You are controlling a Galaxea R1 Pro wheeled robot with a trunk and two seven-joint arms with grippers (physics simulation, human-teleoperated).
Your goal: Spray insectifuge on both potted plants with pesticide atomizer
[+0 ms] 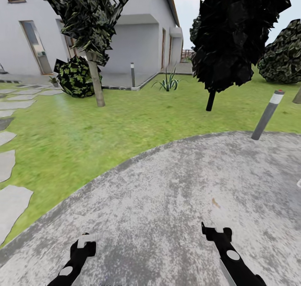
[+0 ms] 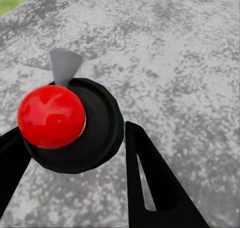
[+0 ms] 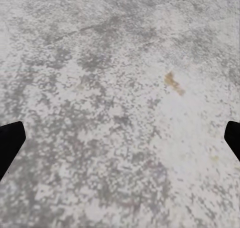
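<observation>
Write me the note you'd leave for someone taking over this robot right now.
Left tool: a round black thing with a red knob and a pale grey cone sits between its fingers. I can't tell if it is gripped, or confirm that it is the pesticide atomizer.
Right tool: open and empty, over the grey paving.
Position: the robot is on the paving, with lawn ahead and stepping stones to the left.
Done: nothing that can be judged from here.
Left: reach both potted plants and cover them in insectifuge.
</observation>
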